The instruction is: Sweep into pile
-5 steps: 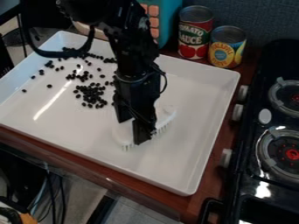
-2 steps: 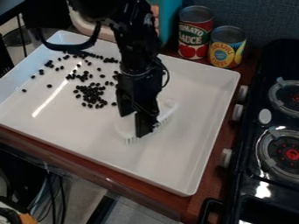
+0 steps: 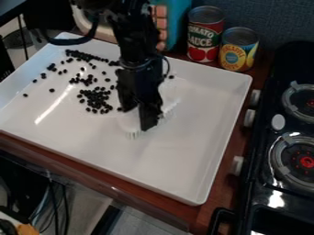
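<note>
The black gripper [image 3: 140, 120] hangs over the middle of the white tray [image 3: 184, 170], shut on a white brush [image 3: 130, 124] whose bristles face the tray's front edge. The brush sticks out on both sides of the fingers, low over the tray floor. Black beans lie in the tray's left half: a dense cluster [image 3: 96, 99] just left of the gripper, a line of them [image 3: 86, 56] along the back, and loose ones further left. A single bean [image 3: 171, 77] lies right of the arm. The arm hides part of the tray behind it.
Two cans stand behind the tray's back right edge, one red and green [image 3: 204, 34], one yellow and blue [image 3: 238, 49]. A teal object [image 3: 176, 20] is behind the arm. A black stove [image 3: 279, 151] with knobs flanks the tray's right side.
The gripper and brush have moved toward the back of the tray and slightly left since the last frame. A bean right of the arm has come into sight.
</note>
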Robot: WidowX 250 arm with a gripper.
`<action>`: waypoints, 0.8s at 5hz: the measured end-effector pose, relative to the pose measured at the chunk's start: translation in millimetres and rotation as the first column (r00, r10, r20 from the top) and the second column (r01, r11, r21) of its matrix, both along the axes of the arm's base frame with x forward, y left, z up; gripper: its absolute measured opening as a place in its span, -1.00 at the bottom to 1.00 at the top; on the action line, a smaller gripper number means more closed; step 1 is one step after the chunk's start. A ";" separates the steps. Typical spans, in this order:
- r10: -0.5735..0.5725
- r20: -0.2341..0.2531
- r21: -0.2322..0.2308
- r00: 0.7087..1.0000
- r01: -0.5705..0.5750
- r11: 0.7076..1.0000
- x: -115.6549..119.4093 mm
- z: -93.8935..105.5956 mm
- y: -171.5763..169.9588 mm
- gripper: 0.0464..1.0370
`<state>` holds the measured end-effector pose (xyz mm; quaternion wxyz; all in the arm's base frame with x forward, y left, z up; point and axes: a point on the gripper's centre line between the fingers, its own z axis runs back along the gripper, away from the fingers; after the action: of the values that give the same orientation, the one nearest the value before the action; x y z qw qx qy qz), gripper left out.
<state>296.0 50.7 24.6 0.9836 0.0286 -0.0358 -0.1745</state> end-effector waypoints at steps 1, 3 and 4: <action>0.075 -0.005 0.002 0.997 -0.075 0.997 0.5 0.2 23.7 0.40; 0.150 -0.019 0.025 0.989 -0.149 0.988 -8.6 0.6 60.6 0.40; 0.174 -0.015 0.029 0.985 -0.173 0.984 -7.2 0.4 70.1 0.40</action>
<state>288.9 120.9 25.0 0.9948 0.0435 -0.0222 -0.0890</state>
